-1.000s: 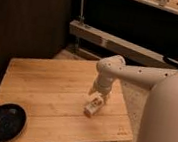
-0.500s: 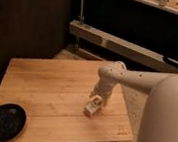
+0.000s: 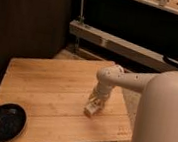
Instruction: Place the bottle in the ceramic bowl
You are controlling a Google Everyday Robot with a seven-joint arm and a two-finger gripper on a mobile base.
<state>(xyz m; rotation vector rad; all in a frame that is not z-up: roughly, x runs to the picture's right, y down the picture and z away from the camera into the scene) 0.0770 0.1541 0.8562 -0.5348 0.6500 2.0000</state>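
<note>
The small whitish bottle (image 3: 91, 108) lies on the wooden table (image 3: 49, 89), right of the middle and toward the front edge. My gripper (image 3: 96, 101) comes down from the white arm directly onto the bottle and covers its upper part. Whether it grips the bottle does not show. The black glossy ceramic bowl (image 3: 4, 121) sits at the table's front left corner, far from the gripper, with nothing in it.
My large white body (image 3: 163, 122) fills the right side next to the table's right edge. A dark wall stands behind the table on the left, and a metal shelf rail (image 3: 117, 44) runs behind it on the right.
The arm has lowered a little toward the bottle. The bottle and the bowl stay where they were.
</note>
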